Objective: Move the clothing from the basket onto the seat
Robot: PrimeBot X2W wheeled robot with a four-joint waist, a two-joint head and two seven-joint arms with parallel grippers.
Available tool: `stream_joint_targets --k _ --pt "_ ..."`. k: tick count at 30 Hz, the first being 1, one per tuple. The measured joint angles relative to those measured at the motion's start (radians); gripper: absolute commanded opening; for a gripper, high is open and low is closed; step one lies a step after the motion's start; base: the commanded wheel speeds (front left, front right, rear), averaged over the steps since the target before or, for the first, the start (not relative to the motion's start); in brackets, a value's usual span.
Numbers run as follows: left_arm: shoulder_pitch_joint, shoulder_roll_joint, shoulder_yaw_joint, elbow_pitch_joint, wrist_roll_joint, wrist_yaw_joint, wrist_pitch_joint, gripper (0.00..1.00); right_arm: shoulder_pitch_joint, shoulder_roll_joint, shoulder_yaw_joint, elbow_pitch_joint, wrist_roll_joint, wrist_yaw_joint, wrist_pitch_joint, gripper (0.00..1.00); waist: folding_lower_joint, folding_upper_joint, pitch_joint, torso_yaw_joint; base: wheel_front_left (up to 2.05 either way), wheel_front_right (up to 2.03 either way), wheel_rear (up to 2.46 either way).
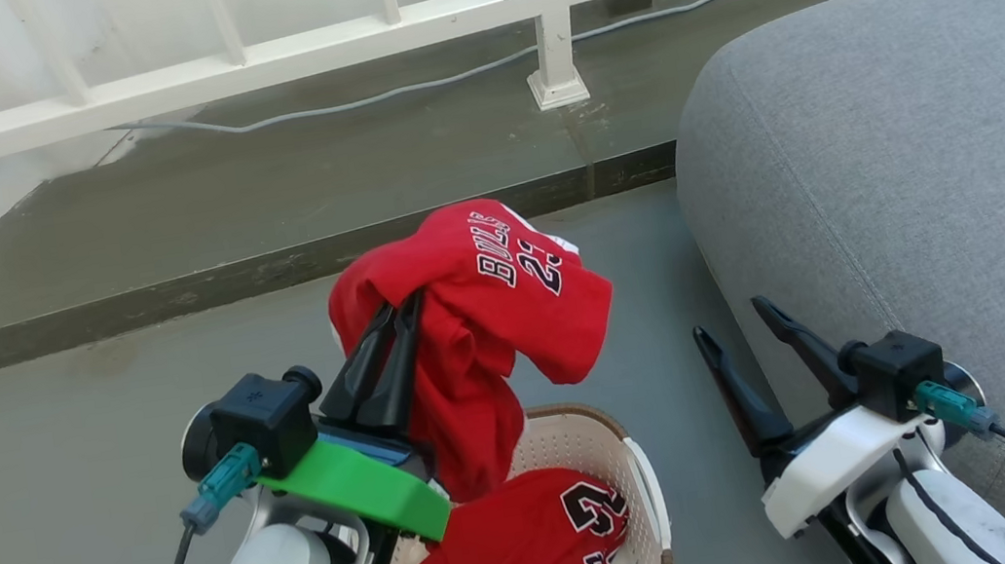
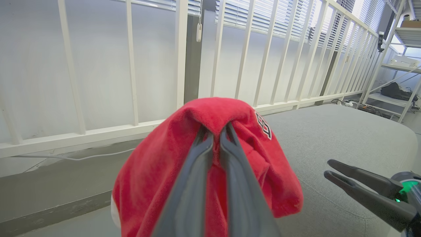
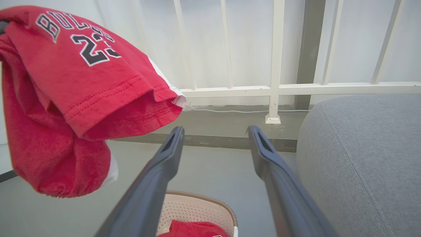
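My left gripper point(image 1: 400, 308) is shut on a red "BULLS 23" garment point(image 1: 479, 325), which hangs draped over its fingers above the basket point(image 1: 636, 499). In the left wrist view the same garment point(image 2: 158, 171) wraps the closed fingertips. A second red garment point(image 1: 516, 555) lies inside the cream basket, also seen low in the right wrist view as the red garment point(image 3: 192, 229). The grey seat point(image 1: 919, 164) lies to the right. My right gripper point(image 1: 732, 317) is open and empty beside the seat's edge, right of the basket.
A white railing point(image 1: 542, 1) with a post foot runs along the back, on a raised concrete step point(image 1: 264, 266), with a pale cable point(image 1: 397, 92) behind the post. Grey floor lies left of the basket. A shelving unit point(image 2: 401, 49) stands far beyond the seat.
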Motion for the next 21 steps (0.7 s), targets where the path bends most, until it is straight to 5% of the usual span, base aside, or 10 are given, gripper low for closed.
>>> stream_joint_targets --k 10,21 --pt "0.015 0.015 -0.003 -0.044 0.001 0.01 0.0 0.0 -0.006 0.0 0.119 -0.123 0.033 0.006 0.0 1.0 0.0 0.0 -0.003 -0.001 0.0 0.0 0.0" --pt "0.019 0.02 -0.017 -0.088 0.006 0.018 0.014 0.0 -0.066 -0.002 0.387 -0.2 0.139 0.006 0.0 1.0 0.0 0.0 -0.003 0.001 0.0 0.0 0.0"
